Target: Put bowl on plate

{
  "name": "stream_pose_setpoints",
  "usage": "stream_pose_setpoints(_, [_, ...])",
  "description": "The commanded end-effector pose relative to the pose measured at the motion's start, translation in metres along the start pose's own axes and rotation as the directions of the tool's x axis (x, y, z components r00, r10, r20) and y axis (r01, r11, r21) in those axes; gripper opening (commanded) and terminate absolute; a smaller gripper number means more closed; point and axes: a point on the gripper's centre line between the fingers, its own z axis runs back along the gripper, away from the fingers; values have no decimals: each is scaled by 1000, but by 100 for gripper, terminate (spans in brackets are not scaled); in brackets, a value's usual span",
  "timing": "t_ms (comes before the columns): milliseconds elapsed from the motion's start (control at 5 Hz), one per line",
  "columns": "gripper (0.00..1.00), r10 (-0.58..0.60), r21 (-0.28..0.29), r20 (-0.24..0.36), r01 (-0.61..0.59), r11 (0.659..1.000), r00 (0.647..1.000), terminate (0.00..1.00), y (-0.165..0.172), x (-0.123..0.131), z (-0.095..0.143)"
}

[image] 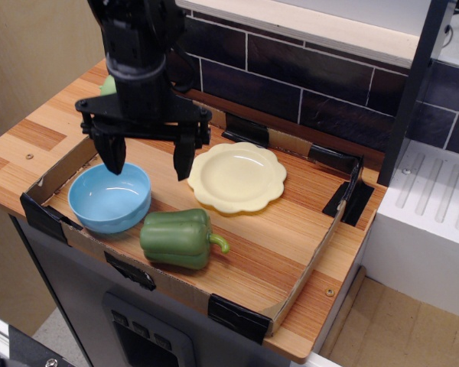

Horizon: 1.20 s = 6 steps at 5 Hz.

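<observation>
Light-blue bowl (109, 196) taken as landmark: upright and empty, at the near-left corner of a shallow cardboard tray (300, 277) on the wooden counter (38, 131).

Black gripper (148, 160) directly above the back rim of the bowl, pointing down, fingers spread wide apart with nothing between them. Left-hand fingertip (114, 159) over the middle of the bowl's back rim; other fingertip (183, 162) just beyond the bowl's right edge, between bowl and plate. Contact with the bowl not determinable from this view.

Pale yellow plate (238, 177) with scalloped rim to the right of the bowl and slightly farther back, flat on the tray floor, nothing on it, near the bowl but not touching. Bowl not on the plate.

Green pepper (178, 238) immediately right of and in front of the bowl, on its side, stem toward the right, very close to or touching the bowl's wall; cannot tell which.

Green round fruit (107, 86) behind the bowl, outside the tray, largely hidden by the arm.

Dark tiled wall (306, 80) well behind the bowl, along the back of the counter.
</observation>
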Motion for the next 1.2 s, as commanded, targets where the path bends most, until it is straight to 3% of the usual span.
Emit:
stream_pose_setpoints(0, [100, 88, -16, -10, -88, 996, 996, 0, 6, 7, -30])
stream_pose_setpoints(200, [100, 73, -1, 1, -73, 997, 997, 0, 4, 5, -39])
stream_pose_setpoints(400, [0, 87, -12, -15, -87, 996, 996, 0, 3, 4, -40])
stream_pose_setpoints(1000, [0, 59, 2, 10, -59, 998, 998, 0, 0, 6, -28])
